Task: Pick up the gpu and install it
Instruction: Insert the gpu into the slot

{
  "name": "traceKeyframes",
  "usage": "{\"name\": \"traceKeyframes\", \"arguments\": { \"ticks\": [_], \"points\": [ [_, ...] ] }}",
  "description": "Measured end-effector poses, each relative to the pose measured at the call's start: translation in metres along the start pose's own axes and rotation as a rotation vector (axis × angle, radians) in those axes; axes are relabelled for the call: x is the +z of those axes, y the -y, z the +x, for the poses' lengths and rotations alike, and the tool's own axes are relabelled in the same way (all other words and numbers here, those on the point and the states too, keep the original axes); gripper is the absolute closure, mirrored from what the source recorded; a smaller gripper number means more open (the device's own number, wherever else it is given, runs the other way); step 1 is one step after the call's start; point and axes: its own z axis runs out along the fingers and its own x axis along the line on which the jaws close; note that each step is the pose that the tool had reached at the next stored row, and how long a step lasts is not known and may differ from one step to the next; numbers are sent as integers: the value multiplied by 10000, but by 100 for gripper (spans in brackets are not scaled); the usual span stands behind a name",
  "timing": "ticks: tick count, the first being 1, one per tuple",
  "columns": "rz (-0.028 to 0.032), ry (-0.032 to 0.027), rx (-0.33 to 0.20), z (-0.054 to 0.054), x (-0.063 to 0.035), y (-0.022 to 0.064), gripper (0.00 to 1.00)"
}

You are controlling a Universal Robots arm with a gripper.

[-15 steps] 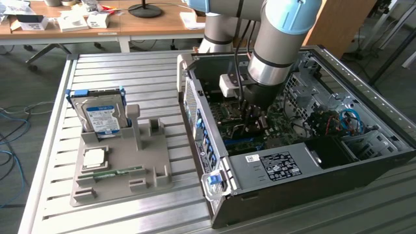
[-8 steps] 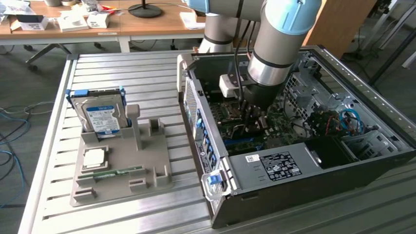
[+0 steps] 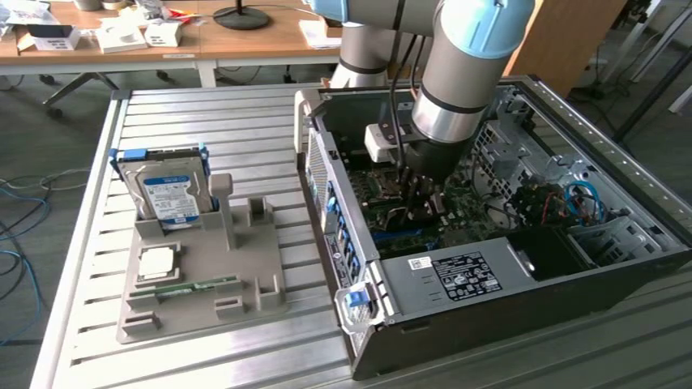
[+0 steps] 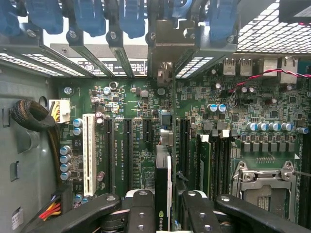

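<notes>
A slatted metal counter (image 3: pixel 216 113) carries an open computer case (image 3: pixel 487 275) at the exterior view's right, with wooden desks (image 3: pixel 249 40) behind. Inside the case, the end effector (image 4: pixel 165 206) clamps the gpu (image 4: pixel 163 170) edge-on over the motherboard (image 4: pixel 131 97).

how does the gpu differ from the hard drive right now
The gpu is a thin dark card seen edge-on; the hard drive is a boxy silver unit with a blue-white label. The gpu is gripped by the gripper inside the computer case over the motherboard; the hard drive stands in the grey holder on the table. Both stand on edge.
</notes>
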Motion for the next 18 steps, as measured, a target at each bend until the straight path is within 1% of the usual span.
{"name": "traceKeyframes", "arguments": {
  "ticks": [13, 14, 15, 16, 17, 18],
  "points": [
    [0, 3, 0, -1, 8, 0, 74],
    [-2, 5, 0, -1, 9, -1, 74],
    [0, 19, 8, -2, 14, -4, 73],
    [5, 14, 9, -2, 13, -4, 73],
    [3, 7, 4, -2, 10, -2, 67],
    [1, 6, 0, -1, 10, 0, 67]
  ]
}}
